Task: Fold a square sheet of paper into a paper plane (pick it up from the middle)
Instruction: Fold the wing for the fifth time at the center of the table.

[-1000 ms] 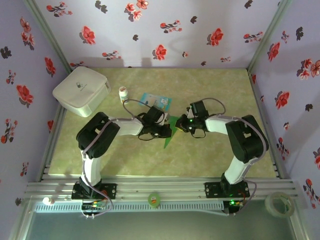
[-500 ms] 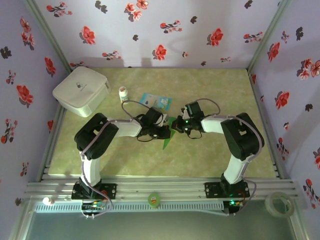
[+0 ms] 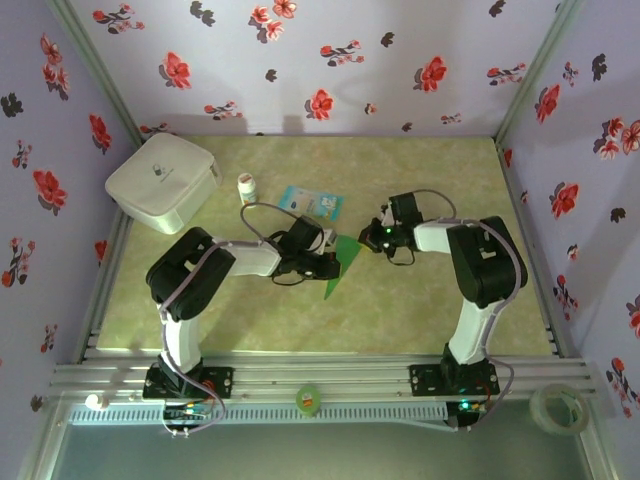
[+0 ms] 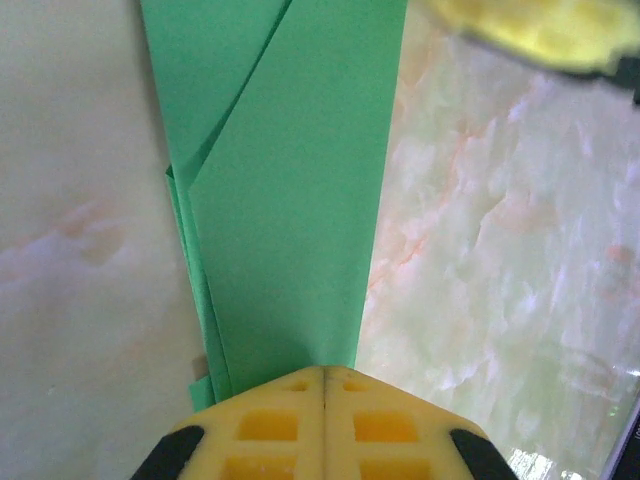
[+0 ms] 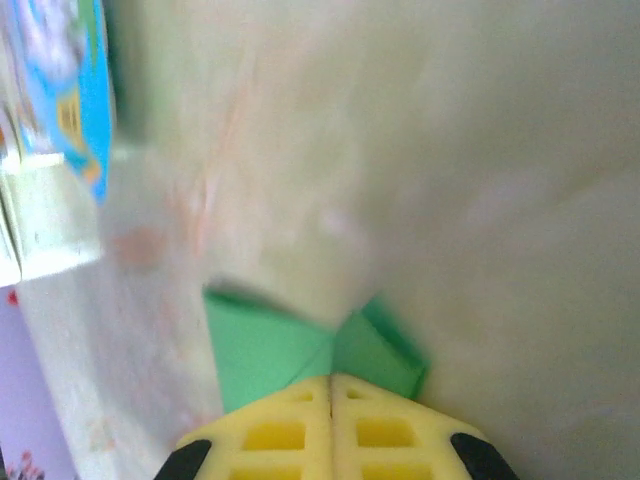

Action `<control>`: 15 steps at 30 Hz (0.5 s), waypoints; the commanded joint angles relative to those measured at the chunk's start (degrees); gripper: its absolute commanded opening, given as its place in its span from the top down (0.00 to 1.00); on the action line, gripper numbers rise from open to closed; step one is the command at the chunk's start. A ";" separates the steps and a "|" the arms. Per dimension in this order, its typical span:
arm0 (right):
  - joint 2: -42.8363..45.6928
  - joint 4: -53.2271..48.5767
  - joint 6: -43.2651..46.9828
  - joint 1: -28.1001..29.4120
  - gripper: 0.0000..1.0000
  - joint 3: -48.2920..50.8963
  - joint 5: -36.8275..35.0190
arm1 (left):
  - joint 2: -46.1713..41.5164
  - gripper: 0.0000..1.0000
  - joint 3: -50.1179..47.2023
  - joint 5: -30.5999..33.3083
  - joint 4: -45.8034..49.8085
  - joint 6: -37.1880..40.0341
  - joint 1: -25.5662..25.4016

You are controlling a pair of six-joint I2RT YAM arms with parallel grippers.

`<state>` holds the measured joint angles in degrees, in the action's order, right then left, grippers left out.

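The green sheet of paper [image 3: 340, 270] is folded into a slim pointed dart, a paper plane, and lies mid-table with its tip toward the near edge. My left gripper [image 3: 327, 262] is shut on it from the left; in the left wrist view the layered green strip [image 4: 290, 200] runs straight out from the closed jaws [image 4: 325, 372]. My right gripper [image 3: 371, 240] is shut on the wide far end, where two green flaps [image 5: 265, 350] spread just beyond its closed jaws [image 5: 331, 378].
A blue-and-white packet [image 3: 312, 203] lies just behind the paper, also in the right wrist view [image 5: 70, 120]. A small white bottle [image 3: 246, 186] and a white box [image 3: 163, 182] sit at the back left. Tape rolls [image 3: 309, 399] [image 3: 558, 408] rest by the front rail.
My right gripper has shifted right and slightly back, and more of the paper's wide end now shows between the two grippers. The left gripper has held its place.
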<state>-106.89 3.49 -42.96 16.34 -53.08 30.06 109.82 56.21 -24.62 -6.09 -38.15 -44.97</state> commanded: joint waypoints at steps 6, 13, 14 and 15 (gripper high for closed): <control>-2.19 -4.09 1.88 -3.51 0.98 -5.08 -3.59 | 0.92 1.00 -3.72 1.22 8.48 0.99 0.17; 7.09 -0.48 0.19 -1.04 0.97 -1.00 0.04 | 0.35 1.00 -3.91 1.23 6.99 -0.06 0.23; 7.55 0.59 -0.37 0.14 0.97 -0.10 1.47 | 0.27 1.00 -3.70 1.16 6.89 -0.24 0.23; 7.51 1.56 -0.98 1.38 0.97 0.50 3.21 | 0.14 1.00 -3.61 1.16 6.81 -0.38 0.23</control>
<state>-101.38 2.35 -42.61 14.83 -54.43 29.41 108.99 54.98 -25.06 -6.48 -38.39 -44.97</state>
